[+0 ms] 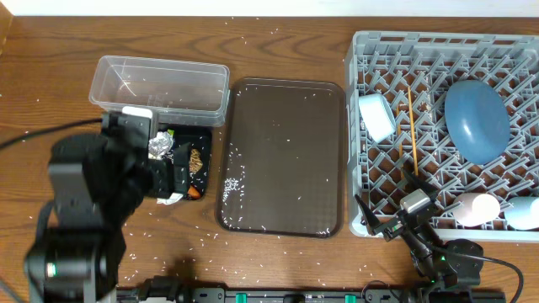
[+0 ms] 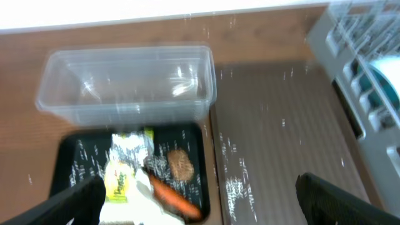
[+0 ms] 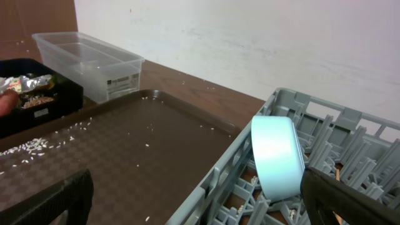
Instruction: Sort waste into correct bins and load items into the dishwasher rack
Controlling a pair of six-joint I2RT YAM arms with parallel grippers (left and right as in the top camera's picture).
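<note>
Left gripper (image 2: 199,199) spread wide over black tray-bin (image 2: 69,156) near left edge of table (image 1: 278,34), wrapper (image 2: 128,165), carrot (image 2: 175,197), brown lump (image 2: 180,164) inside, right gripper (image 3: 194,200) spread wide by front-left corner of rack (image 1: 370,50), light blue cup (image 3: 277,156) in rack

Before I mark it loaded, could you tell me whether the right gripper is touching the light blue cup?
Apart. The overhead view shows the right gripper at the near edge of the rack, several cells short of the light blue cup.

Left arm (image 1: 84,198) hides much of black tray-bin (image 1: 205,140).
</note>
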